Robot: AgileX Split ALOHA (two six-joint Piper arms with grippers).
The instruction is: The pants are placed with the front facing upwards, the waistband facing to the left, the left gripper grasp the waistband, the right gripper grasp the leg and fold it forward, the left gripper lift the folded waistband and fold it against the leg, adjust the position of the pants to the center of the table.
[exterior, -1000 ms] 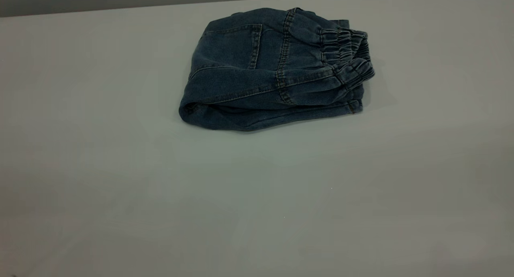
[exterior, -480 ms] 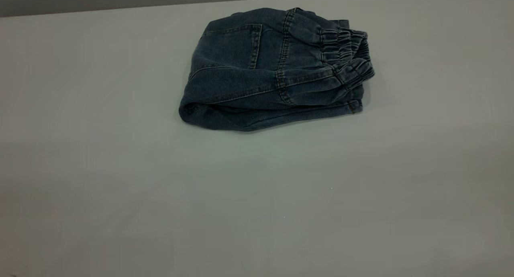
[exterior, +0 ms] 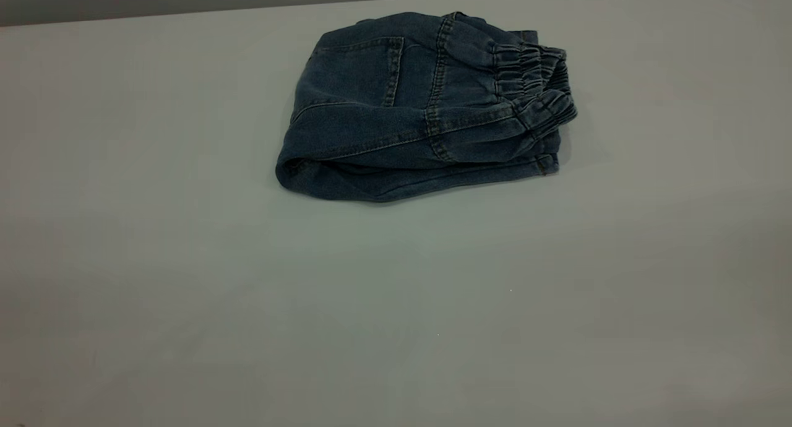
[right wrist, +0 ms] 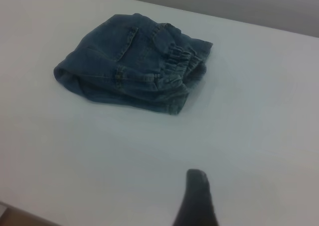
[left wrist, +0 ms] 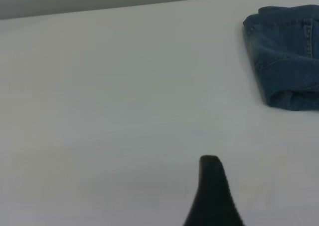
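The pants [exterior: 396,111] lie folded into a compact blue denim bundle on the far middle part of the white table [exterior: 396,303]. Their gathered waistband [exterior: 535,83] is stacked at the bundle's right end, and a rounded fold is at its left end. No arm appears in the exterior view. In the left wrist view my left gripper [left wrist: 244,196] is high over bare table, far from the pants [left wrist: 286,56], showing one black finger [left wrist: 213,191] with nothing against its pad. My right gripper [right wrist: 224,201] also hangs well short of the pants [right wrist: 124,66] and waistband [right wrist: 179,61], holding nothing.
The table's far edge [exterior: 247,6] runs just behind the pants, with a grey wall beyond. A near corner of the table [right wrist: 10,213] shows in the right wrist view. Bare tabletop spreads to the left, right and front of the bundle.
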